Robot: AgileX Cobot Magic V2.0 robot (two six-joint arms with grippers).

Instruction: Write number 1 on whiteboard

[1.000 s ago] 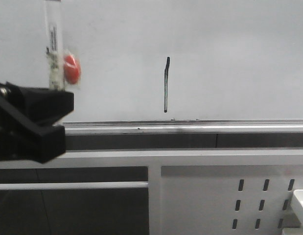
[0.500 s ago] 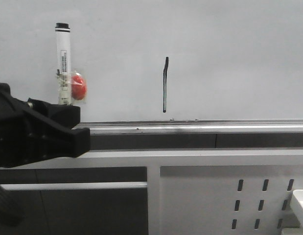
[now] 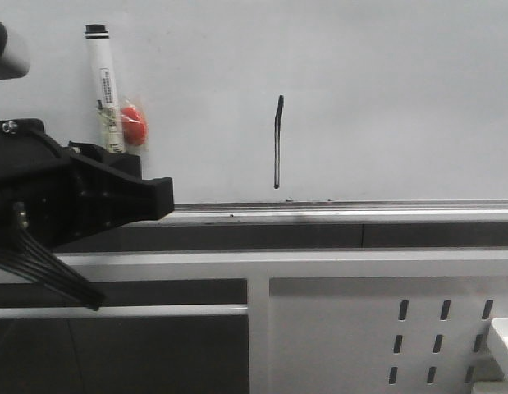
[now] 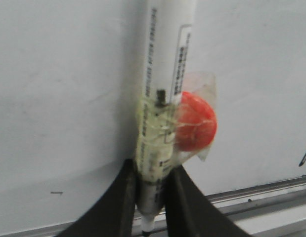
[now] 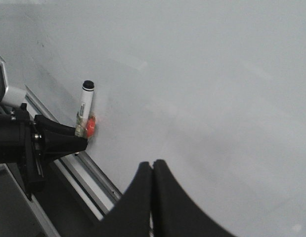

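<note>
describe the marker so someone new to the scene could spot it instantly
On the pale whiteboard, look far left of the drawn number 1. The marker stands nearly upright, white barrel, black cap on top, lower end clamped in the left gripper. Only it carries a red disc taped to its side.

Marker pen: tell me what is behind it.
Behind the marker pen is the whiteboard. The left claw covers the pen's lower end in the front view.
</note>
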